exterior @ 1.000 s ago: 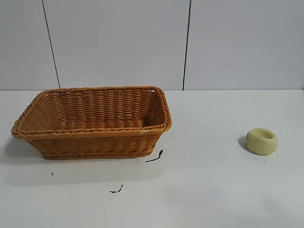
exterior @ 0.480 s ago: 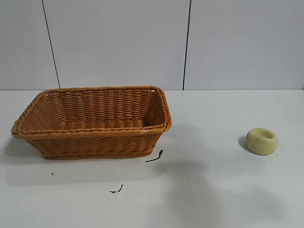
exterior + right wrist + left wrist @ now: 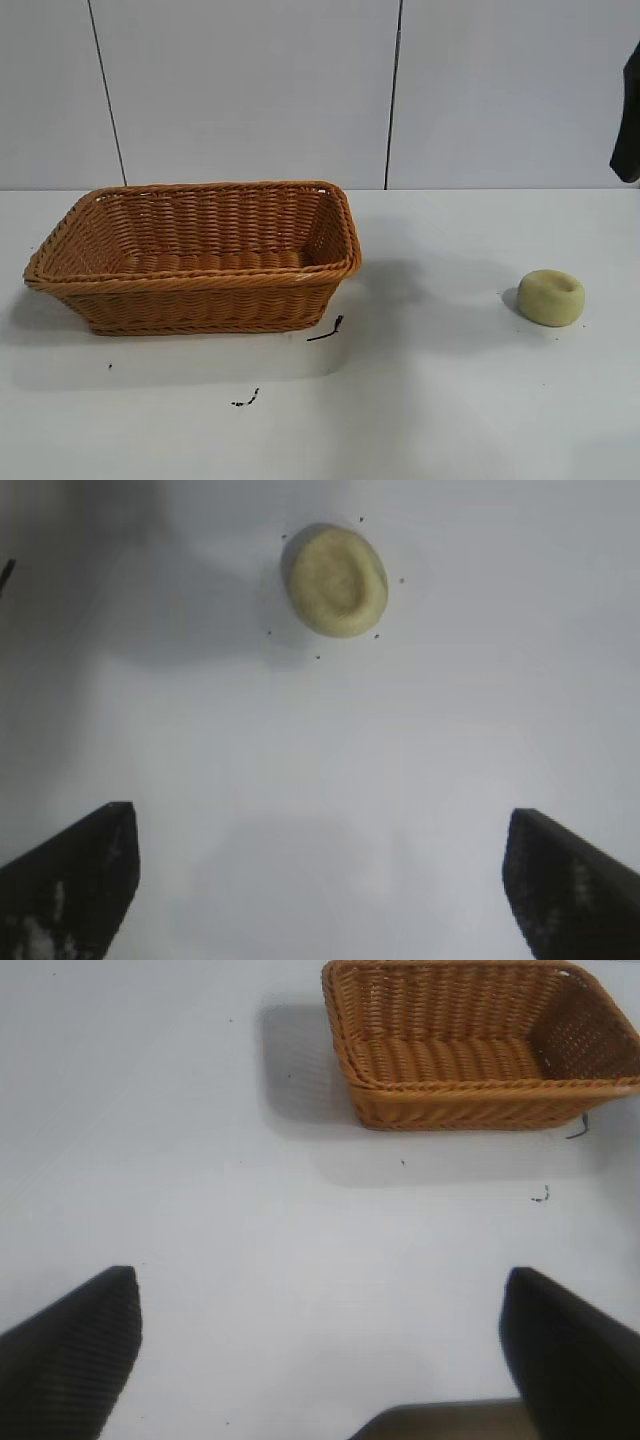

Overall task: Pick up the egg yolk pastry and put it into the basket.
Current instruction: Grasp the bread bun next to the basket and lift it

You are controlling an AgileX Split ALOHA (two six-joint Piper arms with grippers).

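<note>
The egg yolk pastry [image 3: 551,297] is a small pale yellow-green puck with a dimple on top, lying on the white table at the right. It also shows in the right wrist view [image 3: 337,578]. The basket [image 3: 200,275] is a large orange-brown wicker one, standing empty at the left; it also shows in the left wrist view [image 3: 480,1095]. My right gripper [image 3: 320,875] is open and empty, high above the table, with the pastry ahead of its fingers. A dark part of the right arm [image 3: 628,120] shows at the right edge. My left gripper [image 3: 320,1355] is open and empty, away from the basket.
A short black thread [image 3: 327,330] lies by the basket's near right corner, and a smaller black scrap [image 3: 246,400] lies nearer the front. A grey panelled wall stands behind the table.
A dark part of the right arm has come into the exterior view at the right edge, and its shadow has moved across the table towards the pastry. Pastry and basket have not moved.
</note>
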